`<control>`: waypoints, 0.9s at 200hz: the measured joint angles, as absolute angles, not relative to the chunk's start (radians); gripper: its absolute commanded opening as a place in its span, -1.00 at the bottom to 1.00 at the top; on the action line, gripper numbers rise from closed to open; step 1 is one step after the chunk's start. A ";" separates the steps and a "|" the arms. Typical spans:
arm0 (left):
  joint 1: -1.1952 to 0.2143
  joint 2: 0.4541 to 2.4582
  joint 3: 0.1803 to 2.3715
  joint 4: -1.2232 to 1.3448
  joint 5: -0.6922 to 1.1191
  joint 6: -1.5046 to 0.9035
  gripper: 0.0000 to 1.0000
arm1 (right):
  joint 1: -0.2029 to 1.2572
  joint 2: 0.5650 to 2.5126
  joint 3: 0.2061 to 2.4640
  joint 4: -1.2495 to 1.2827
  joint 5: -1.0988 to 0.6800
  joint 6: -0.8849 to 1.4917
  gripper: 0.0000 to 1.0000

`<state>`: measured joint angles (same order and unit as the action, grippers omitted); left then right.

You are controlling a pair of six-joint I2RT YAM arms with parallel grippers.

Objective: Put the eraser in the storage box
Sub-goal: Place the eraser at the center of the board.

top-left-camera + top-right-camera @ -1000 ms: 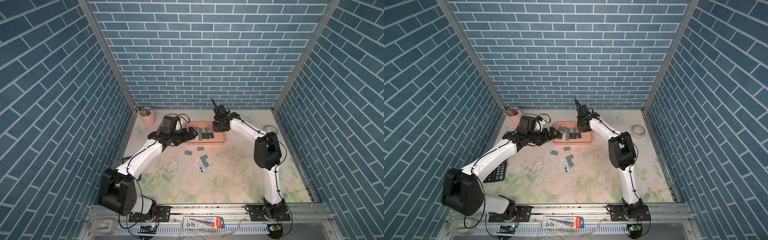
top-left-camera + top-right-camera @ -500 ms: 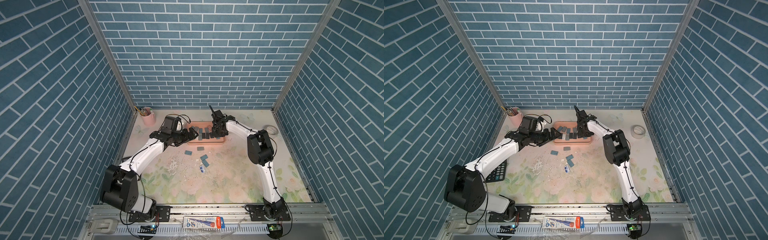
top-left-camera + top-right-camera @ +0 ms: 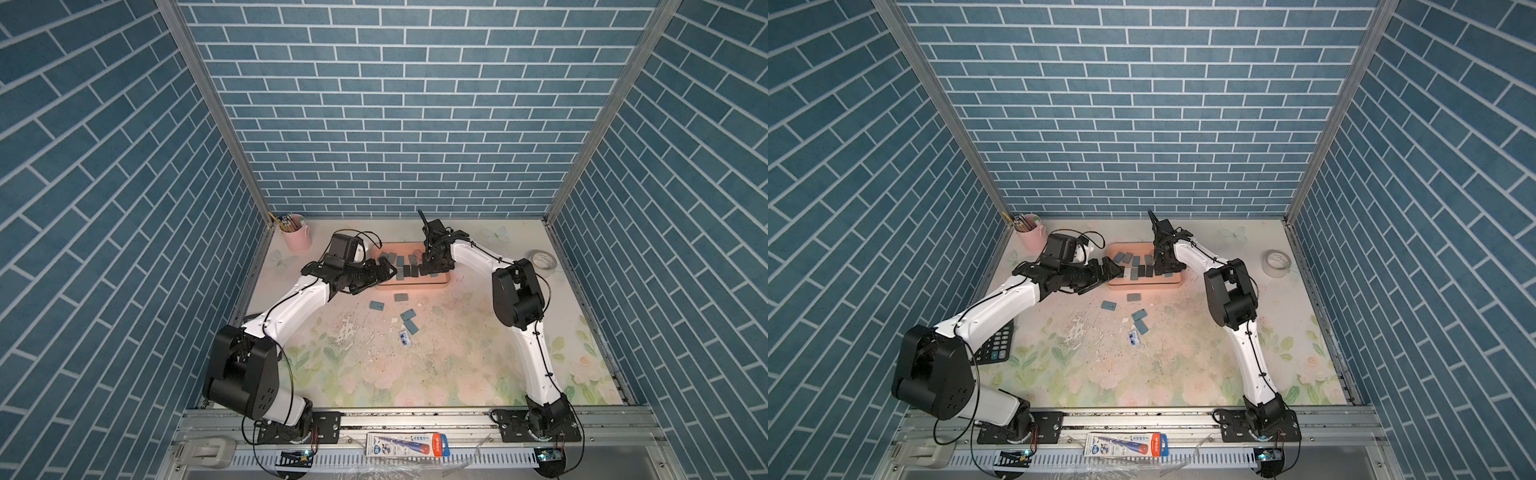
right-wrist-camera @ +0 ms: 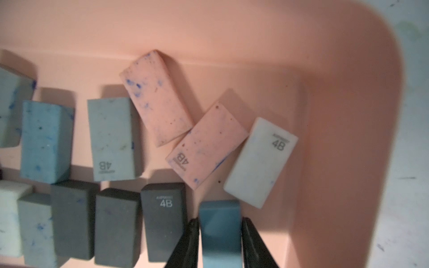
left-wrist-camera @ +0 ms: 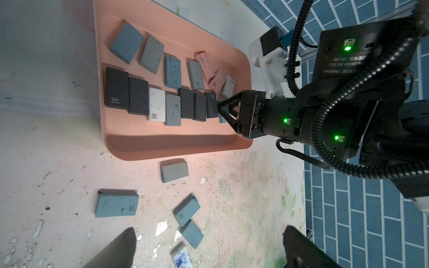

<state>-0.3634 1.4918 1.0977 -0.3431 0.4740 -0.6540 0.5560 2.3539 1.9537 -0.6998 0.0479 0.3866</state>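
The pink storage box [image 5: 162,148] is sitting on the table [image 3: 457,353]. The left gripper [image 3: 388,269] is hanging wide open beside one end of the box. The right gripper [image 4: 220,220] is reaching into the box. Its fingers are standing narrow around a blue eraser [image 4: 220,241] inside the box. I cannot tell if they are squeezing it.

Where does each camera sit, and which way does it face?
Both top views: high at the front, looking down toward the back wall; both arms, left gripper, right gripper, storage box.
Left wrist: on the left arm, facing the box and loose erasers; own fingers show, plus the right arm.
Right wrist: on the right arm, close above the box; its fingers flank a blue eraser.
Shared: both wrist views show the pink erasers.
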 measured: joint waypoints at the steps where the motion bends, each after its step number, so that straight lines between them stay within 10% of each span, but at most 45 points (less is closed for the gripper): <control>1: -0.363 1.493 1.098 -0.344 0.474 -0.654 0.99 | 0.556 2.354 1.954 -0.700 0.048 0.385 -0.22; 106: -0.363 1.515 1.134 -0.564 0.323 -0.497 0.99 | 0.556 2.289 1.950 -0.703 0.052 0.381 0.08; 180: -0.373 1.565 1.133 -0.620 0.295 -0.454 0.99 | 0.576 2.007 1.791 -0.635 0.061 0.350 0.91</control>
